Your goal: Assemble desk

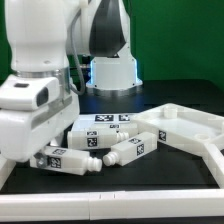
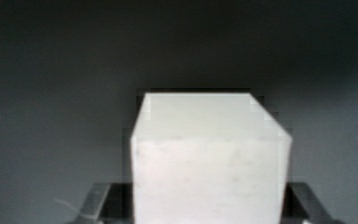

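- The pincer (image 2: 208, 206) is reaching down over a white desk leg (image 2: 211, 150), and its two grey fingers (image 2: 108, 205) are standing one on each side of the block, narrowed in close to its flanks
- Whether the pads are already pressing the leg or only sitting just beside it, I cannot tell from the wrist view; no gap is showing clearly on either side
- The leg is sitting squarely between the fingers with its long faces running parallel to them, which is probably why the pincer is coming at it this way: flat pads on flat sides are giving a grip that is unlikely to twist
- In the exterior view the big white arm (image 1: 35, 100) is hiding the pincer itself; the other loose legs (image 1: 112, 140) are lying on their sides in a heap just beyond it, tags facing up, near enough that lifting one block could be nudging its neighbours
- Farther out from the pincer a wide white piece with a raised edge (image 1: 185, 128) is lying on the table; whether it is the desk's top slab I cannot say
- The table (image 1: 150, 182) is showing as matt black and bare around the gripped leg, giving strong contrast with the white plastic
- Behind the arm's base (image 1: 112, 70) a green backdrop (image 1: 190, 40) is closing off the room
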You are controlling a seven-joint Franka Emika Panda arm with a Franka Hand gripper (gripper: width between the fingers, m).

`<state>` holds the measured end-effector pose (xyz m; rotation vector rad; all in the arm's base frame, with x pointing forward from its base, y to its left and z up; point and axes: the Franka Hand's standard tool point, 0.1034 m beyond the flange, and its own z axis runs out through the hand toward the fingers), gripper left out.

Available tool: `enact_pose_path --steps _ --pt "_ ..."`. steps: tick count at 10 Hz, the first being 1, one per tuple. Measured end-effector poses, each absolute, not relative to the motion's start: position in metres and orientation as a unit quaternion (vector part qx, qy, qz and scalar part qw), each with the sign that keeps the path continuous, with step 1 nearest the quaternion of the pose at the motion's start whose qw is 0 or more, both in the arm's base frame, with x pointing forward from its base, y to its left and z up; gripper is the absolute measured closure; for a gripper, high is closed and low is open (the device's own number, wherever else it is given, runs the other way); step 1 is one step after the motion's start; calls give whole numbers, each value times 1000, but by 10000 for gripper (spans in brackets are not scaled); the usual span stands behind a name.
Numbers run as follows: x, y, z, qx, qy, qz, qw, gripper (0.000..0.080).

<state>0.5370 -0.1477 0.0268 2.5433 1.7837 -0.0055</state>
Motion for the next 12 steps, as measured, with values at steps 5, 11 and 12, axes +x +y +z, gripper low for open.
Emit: enact_pose_path --steps 5,11,12 --pt "508 -163 44 832 554 -13 17 514" --pt "423 -216 43 910 414 -4 11 512" --pt "426 -211 45 908 419 -4 10 512"
